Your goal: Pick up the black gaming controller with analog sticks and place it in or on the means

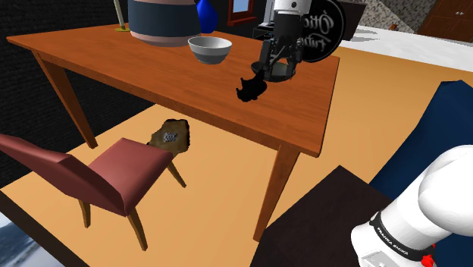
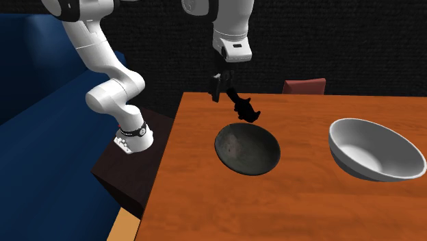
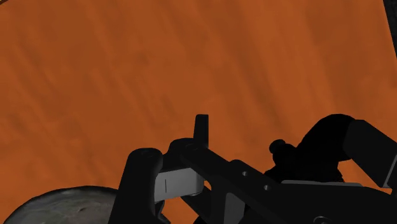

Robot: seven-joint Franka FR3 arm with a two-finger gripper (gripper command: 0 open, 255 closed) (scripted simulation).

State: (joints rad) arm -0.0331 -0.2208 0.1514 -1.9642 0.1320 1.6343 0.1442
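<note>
Jaws are empty beside one controller (image 2: pixel 243 109) near one dark bowl (image 2: pixel 249 150), one white bowl (image 2: pixel 373 153).

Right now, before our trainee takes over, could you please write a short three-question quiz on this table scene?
1. True or false: the black controller lies inside the dark bowl.
2. What colour is the bowl nearest the controller? A white; B dark; C blue.
3. Fill in: ___ bowls stand on the wooden table.
Key: 1 false, it sits beyond that bowl's rim, at the gripper; 2 B; 3 two, the dark one and the white bowl.
</note>
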